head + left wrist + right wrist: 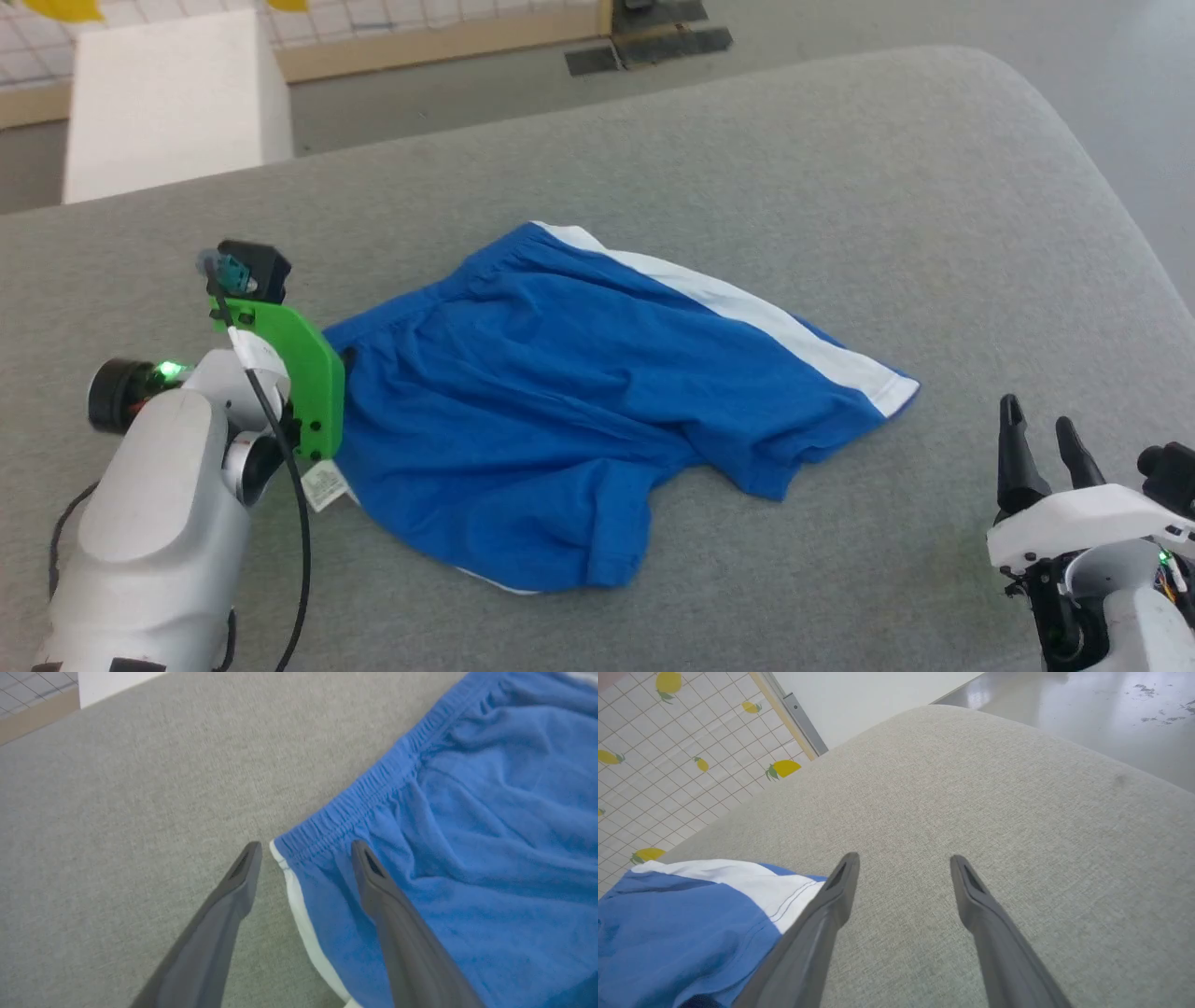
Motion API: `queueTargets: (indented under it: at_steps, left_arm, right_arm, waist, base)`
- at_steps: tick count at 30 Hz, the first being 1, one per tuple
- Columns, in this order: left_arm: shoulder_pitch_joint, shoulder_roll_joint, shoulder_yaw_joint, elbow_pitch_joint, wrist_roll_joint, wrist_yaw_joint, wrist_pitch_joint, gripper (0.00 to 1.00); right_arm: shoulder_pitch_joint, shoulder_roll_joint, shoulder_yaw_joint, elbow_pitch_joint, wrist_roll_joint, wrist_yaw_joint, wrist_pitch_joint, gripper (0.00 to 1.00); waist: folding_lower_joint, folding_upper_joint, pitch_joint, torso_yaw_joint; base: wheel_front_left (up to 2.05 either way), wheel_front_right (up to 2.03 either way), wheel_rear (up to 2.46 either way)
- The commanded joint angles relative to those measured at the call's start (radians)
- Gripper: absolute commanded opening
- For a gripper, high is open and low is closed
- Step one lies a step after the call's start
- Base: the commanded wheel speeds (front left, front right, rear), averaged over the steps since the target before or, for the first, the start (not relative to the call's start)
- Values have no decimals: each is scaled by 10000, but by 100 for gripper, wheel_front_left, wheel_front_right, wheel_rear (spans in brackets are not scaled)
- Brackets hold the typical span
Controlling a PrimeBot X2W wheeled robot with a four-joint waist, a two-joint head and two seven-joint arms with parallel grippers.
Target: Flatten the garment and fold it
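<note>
The shorts (pixel 560 411) lie rumpled in the middle of the grey cushion (pixel 840 168). The waistband is to the left, the legs run right and near, and a white stripe (pixel 747 313) follows the far edge. A white tag (pixel 324 485) sticks out at the near left corner. In the head view the left arm's green bracket (pixel 313 373) covers the waistband's left end. The left gripper (pixel 306 851) hangs over that corner with its fingers spread wide and holding nothing, one over bare cushion, the other over blue cloth. The right gripper (pixel 1036 415) stands at the near right, fingers parted, empty and pointing far, over bare cushion near the striped hem. Beyond the cushion are a white block (pixel 168 103) at far left, lemon-print tiles (pixel 668 765) and grey floor (pixel 1074 56).
</note>
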Motion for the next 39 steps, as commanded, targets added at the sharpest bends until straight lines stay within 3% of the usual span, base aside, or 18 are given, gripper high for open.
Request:
queueTargets:
  at_steps: [1, 6, 7, 8, 14, 19, 24, 32, 33, 34, 36, 39]
  left_arm:
    - [-139, 108, -70, 237, 166, 91, 183, 100]
    - [-4, 101, -119, 804, 21, 177, 736, 100]
    - [18, 50, -113, 853, -47, 173, 758, 36]
    - [22, 24, -106, 844, -68, 180, 673, 0]
    - [-164, -434, 909, 648, -1153, 284, -574, 0]
    - [-10, -419, 2077, 485, -2128, 529, -1356, 0]
    - [1609, -190, 3030, 171, -2704, 1043, -1752, 0]
    - [3900, -1060, 3458, -207, -3640, 1241, -1435, 0]
    - [4001, -1152, 3527, -365, -3750, 1208, -1519, 40]
    - [4044, -1174, 3536, -539, -3738, 1174, -1657, 100]
    - [4012, -1233, 3623, -1129, -3686, 1045, -2267, 100]
    - [4083, -1078, 3519, -2397, -2940, 640, -4022, 100]
  right_arm:
    - [131, -6, 73, -49, 94, -15, -109, 100]
    - [169, -6, 145, -20, 177, -15, -278, 100]
    - [188, -6, 121, -8, 165, -15, -309, 100]
    - [192, -6, 119, 4, 146, -15, -326, 100]
    - [107, -6, 144, 26, -67, -15, -291, 100]
    - [80, -6, 150, -25, -278, -15, -91, 100]
    - [233, -6, 131, -181, -450, -15, 173, 100]
    - [316, -6, 338, -460, -535, -15, 456, 100]
    - [319, -6, 408, -489, -551, -15, 494, 100]
    - [324, -6, 462, -518, -567, -15, 517, 100]
    - [343, -6, 588, -614, -620, -15, 578, 100]
    - [371, -6, 934, -833, -652, -15, 698, 100]
  waist:
    - [0, -1, 547, -547]
    - [0, -1, 683, -612]
    - [0, -1, 690, -552]
    - [0, -1, 684, -503]
    - [0, -1, 382, 150]
    - [0, -1, -123, 892]
    - [0, -1, -564, 1745]
    - [0, -1, -830, 2330]
    - [0, -1, -870, 2365]
    - [0, -1, -908, 2390]
    - [0, -1, -1000, 2448]
    - [0, -1, -1162, 2470]
  base:
    - [0, 0, 0]
    - [0, 0, 0]
    - [0, 0, 0]
    - [0, 0, 0]
    - [0, 0, 0]
    - [0, 0, 0]
    - [0, 0, 0]
    - [0, 0, 0]
    - [0, 0, 0]
    - [0, 0, 0]
    - [0, 0, 0]
    - [0, 0, 0]
